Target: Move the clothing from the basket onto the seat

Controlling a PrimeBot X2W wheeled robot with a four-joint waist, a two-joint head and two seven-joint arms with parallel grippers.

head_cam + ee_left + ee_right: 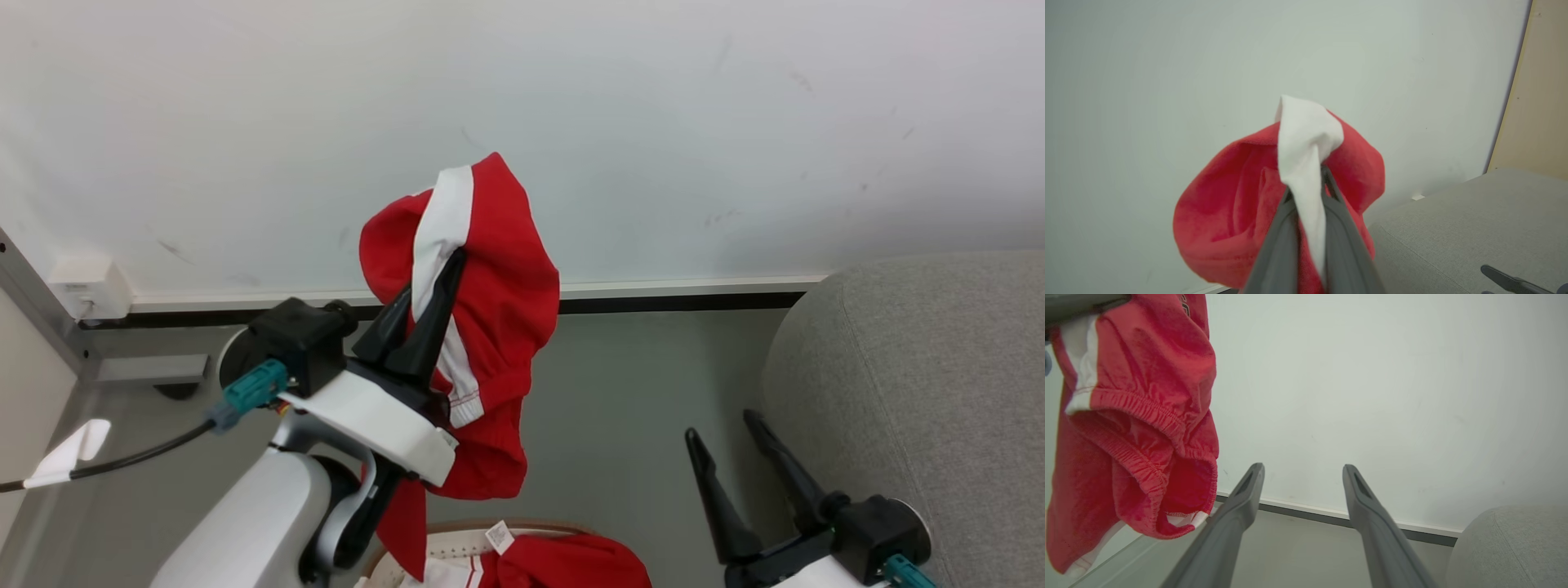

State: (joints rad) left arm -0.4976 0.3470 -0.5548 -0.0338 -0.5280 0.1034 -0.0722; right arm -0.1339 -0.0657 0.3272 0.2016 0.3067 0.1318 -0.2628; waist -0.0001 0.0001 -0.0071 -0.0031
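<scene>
Above the oval white plastic basket, your left jaws pinch the bright red white-striped fabric garment by its stripe, dangling clear of the light grey upholstered seat. Right jaws: spread wide, empty.

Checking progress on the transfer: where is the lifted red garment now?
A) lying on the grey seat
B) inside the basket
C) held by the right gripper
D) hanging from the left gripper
D: the left gripper is shut on the red garment, hanging clear of the seat; the right gripper is open.
</scene>
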